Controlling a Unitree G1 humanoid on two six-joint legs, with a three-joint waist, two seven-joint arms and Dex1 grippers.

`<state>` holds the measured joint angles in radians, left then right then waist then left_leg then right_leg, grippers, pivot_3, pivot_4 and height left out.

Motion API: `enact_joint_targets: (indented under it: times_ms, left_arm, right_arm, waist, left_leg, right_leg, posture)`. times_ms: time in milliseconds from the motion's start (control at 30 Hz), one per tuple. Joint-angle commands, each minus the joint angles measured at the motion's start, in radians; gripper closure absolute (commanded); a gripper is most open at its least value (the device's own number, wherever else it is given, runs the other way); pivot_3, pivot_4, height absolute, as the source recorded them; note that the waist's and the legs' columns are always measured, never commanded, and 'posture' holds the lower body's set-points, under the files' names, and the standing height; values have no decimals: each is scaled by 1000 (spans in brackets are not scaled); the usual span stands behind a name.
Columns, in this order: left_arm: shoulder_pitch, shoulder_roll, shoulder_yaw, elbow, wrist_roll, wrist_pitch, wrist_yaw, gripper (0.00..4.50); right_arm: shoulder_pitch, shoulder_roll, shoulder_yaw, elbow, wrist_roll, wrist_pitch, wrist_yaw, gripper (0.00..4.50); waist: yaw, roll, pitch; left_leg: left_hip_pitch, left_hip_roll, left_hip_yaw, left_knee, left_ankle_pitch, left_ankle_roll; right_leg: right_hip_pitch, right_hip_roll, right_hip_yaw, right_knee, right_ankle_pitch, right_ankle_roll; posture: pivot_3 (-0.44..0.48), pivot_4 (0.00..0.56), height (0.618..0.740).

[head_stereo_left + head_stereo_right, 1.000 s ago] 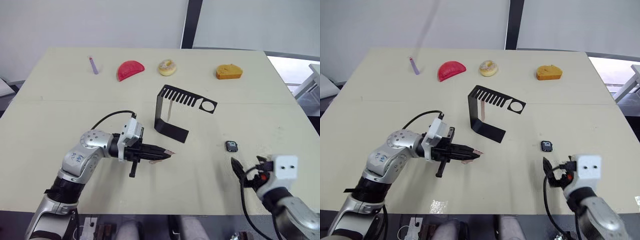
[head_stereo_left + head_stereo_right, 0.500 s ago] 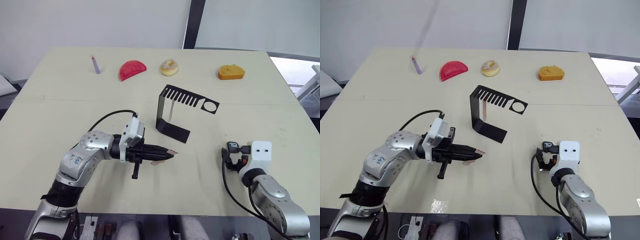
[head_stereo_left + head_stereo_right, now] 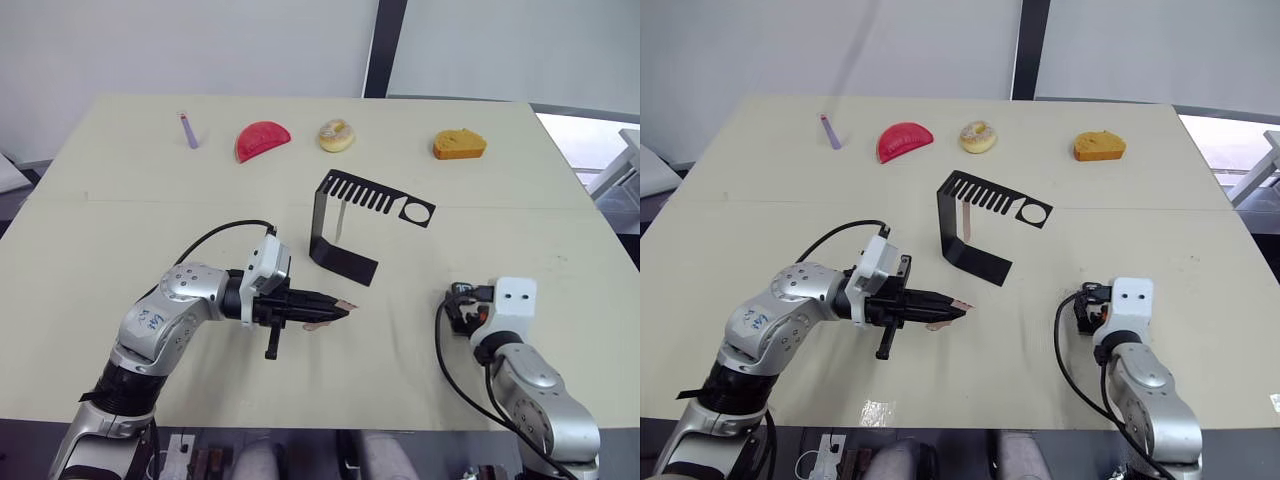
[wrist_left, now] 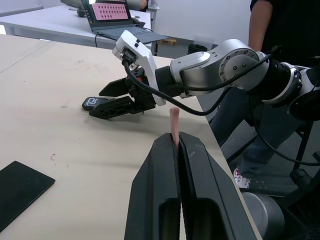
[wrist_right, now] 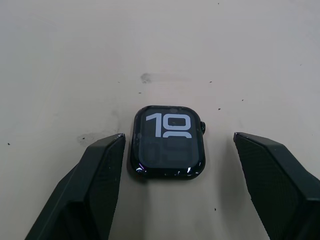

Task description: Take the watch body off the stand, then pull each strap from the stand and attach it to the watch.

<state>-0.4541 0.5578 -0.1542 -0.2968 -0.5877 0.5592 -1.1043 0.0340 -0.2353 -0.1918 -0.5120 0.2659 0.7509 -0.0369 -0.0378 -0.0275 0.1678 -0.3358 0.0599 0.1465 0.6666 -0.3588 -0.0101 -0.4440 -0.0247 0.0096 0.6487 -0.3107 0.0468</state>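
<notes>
Watch body (image 5: 168,141) flat on table (image 3: 120,230) between spread right gripper (image 5: 170,175), left gripper (image 4: 176,142) pinching strap (image 4: 174,121)

One watch body (image 5: 168,142), one stand (image 3: 345,222), two straps (image 3: 341,217) (image 4: 173,120), one purple stick (image 3: 187,130), three food pieces (image 3: 262,140).

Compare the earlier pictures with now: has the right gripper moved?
Yes. The right gripper has moved forward over the table, toward the stand, and now stands open around the watch body.
</notes>
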Motion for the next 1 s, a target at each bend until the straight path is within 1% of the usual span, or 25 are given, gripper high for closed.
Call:
enact_joint_targets:
  times_ms: [33,233,433,1000]
  left_arm:
    - [-10,-4,19,-31,-22,-2,4,4500]
    - [-12,-6,18,-30,-22,-2,3,4500]
    - [-13,-8,18,-28,-22,-2,3,4500]
    - [-7,-11,21,-27,-23,-5,3,4500]
  right_arm:
    - [1,26,-4,-26,-14,36,-28,887]
    - [-14,71,3,-45,-20,65,-36,887]
    - [-23,77,4,-40,-34,72,-32,887]
    - [-54,89,3,-23,-46,83,-28,887]
  waist:
    - [-2,0,0]
    - [-8,0,0]
    - [-16,0,0]
    - [-19,0,0]
  left_leg:
    - [0,0,0,0,0,0]
    - [0,0,0,0,0,0]
    - [1,0,0,0,0,0]
    - [1,0,0,0,0,-1]
  right_leg:
    - [0,0,0,0,0,0]
    - [0,0,0,1,0,0]
    - [0,0,0,2,0,-1]
    - [0,0,0,3,0,-1]
  posture:
    - [0,150,737]
    - [0,150,737]
    - [0,150,737]
    - [0,150,737]
